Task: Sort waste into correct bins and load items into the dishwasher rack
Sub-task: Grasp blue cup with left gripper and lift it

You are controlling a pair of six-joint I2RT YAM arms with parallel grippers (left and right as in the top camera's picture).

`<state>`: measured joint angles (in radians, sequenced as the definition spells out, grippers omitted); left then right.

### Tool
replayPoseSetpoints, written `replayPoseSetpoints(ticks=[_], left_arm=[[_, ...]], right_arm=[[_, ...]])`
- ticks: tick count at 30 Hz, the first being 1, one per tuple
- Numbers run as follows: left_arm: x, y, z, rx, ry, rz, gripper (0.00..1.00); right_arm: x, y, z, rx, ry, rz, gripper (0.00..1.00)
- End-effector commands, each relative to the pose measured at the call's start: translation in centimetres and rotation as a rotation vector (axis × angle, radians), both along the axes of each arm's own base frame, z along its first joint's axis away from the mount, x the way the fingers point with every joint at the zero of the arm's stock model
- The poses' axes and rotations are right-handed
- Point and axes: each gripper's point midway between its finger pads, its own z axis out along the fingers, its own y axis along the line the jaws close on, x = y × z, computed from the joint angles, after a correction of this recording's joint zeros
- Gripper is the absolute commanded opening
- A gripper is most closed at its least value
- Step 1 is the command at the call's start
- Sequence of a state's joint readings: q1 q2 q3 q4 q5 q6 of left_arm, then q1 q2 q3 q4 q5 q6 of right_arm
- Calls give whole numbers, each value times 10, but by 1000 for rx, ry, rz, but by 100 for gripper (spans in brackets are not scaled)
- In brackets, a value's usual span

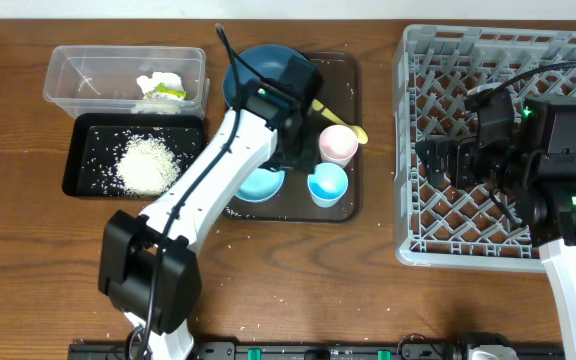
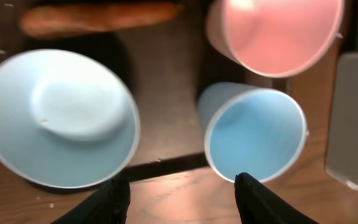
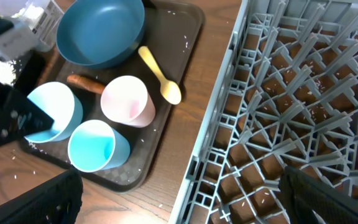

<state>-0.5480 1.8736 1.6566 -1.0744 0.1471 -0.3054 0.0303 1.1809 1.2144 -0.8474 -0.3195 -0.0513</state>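
My left gripper (image 1: 290, 160) hangs open and empty over the brown serving tray, between the light blue bowl (image 1: 260, 184) and the light blue cup (image 1: 328, 184). The left wrist view shows its fingers (image 2: 179, 193) apart, with the bowl (image 2: 61, 118), blue cup (image 2: 253, 134), pink cup (image 2: 278, 34) and orange carrot stick (image 2: 98, 15) below. The dark blue plate (image 1: 268, 65) and yellow spoon (image 3: 159, 74) lie on the same tray. My right gripper (image 1: 434, 160) is open and empty over the left side of the grey dishwasher rack (image 1: 508, 150).
The clear tub (image 1: 78, 75) at the back left holds crumpled white paper with a yellow-green scrap (image 1: 160, 87). The black tray (image 1: 93, 180) in front of it holds a pile of rice (image 1: 148, 163). The brown serving tray (image 1: 348, 85) stands between the bins and the rack. Loose grains dot the table.
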Motion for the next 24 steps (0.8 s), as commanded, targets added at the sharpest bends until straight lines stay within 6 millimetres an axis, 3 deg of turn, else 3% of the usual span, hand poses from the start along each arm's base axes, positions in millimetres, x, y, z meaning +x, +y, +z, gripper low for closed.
replayPoseSetpoints(ticks=[1,17,24], left_arm=[[-14,-3,-12,31,27,-51,57],[-13,-16,-48,28,52,-62,56],[-11,-19,-52,26,50,-58,37]], right_arm=[[3,1,4,17,-4,-4,99],[4,4,0,29,12,8,99],[4,4,0,29,12,8,99]])
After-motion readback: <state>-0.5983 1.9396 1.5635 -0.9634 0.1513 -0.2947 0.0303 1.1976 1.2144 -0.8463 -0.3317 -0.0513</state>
